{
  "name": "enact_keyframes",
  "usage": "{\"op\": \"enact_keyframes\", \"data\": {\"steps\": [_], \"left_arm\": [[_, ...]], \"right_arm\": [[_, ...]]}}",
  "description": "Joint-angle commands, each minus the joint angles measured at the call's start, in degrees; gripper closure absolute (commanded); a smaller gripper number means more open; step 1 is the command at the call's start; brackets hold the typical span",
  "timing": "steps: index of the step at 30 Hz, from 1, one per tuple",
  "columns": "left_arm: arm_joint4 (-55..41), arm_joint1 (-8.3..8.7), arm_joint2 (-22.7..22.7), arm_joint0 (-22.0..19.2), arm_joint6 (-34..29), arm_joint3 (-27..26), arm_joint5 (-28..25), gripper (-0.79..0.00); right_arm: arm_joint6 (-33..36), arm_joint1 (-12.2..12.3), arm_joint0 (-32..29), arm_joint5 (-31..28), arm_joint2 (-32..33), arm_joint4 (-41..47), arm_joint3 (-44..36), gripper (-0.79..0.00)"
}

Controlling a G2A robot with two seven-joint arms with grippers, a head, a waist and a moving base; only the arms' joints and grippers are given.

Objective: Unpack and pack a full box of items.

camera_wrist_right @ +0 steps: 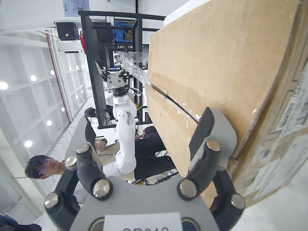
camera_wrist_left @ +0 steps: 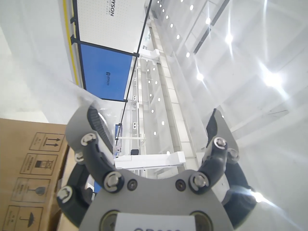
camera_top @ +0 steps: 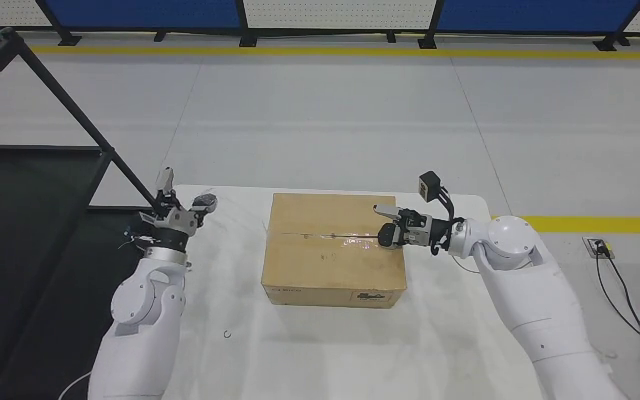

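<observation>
1. Squarely at the middle of the white table [camera_top: 460,330] sits the cardboard box [camera_top: 335,250], flaps down, a glossy taped seam [camera_top: 335,236] running across its top from 9 o'clock to 3 o'clock.
2. At the box's 3 o'clock edge, the right gripper [camera_top: 395,225] is level with the seam, its fingers spread. Its wrist view shows one ribbed pad [camera_wrist_right: 201,131] lying over the top flap beside the seam, the other out past the box [camera_wrist_right: 216,61].
3. At 9 o'clock, apart from the box, the left gripper [camera_top: 185,192] is tilted upward with its fingers spread wide. Its own camera sees the box's printed side [camera_wrist_left: 28,164] beside one finger [camera_wrist_left: 98,123].
4. From the right wrist, a strip of clear tape [camera_wrist_right: 133,67] lifts off the seam's far end toward the left gripper [camera_wrist_right: 112,72]; whether it touches those fingers cannot be told.
5. Near 7 o'clock of the box, a small dark ring [camera_top: 228,334] lies on the table.
</observation>
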Motion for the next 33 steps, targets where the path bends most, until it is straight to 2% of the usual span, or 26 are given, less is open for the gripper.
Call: {"op": "enact_keyframes", "data": {"steps": [1, 17, 25, 33], "left_arm": [[0.5, 0.01, 0.0, 0.4, 0.3, -1.5, -0.2, -0.785], [7.8, -0.01, 1.5, 4.9, 3.4, -16.0, -0.4, -0.785], [10.9, -0.21, 3.3, 5.0, 4.6, -19.5, 0.2, -0.785], [15.0, -0.56, 7.1, 4.8, 4.7, -22.6, 0.8, -0.785]], "right_arm": [[0.0, 0.0, 0.0, 0.0, 0.0, 0.0, 0.0, -0.785], [0.0, 0.0, 0.0, 0.0, 0.0, 0.0, 0.0, -0.785], [0.0, 0.0, 0.0, 0.0, 0.0, 0.0, 0.0, -0.785], [0.0, 0.0, 0.0, 0.0, 0.0, 0.0, 0.0, -0.785]]}}
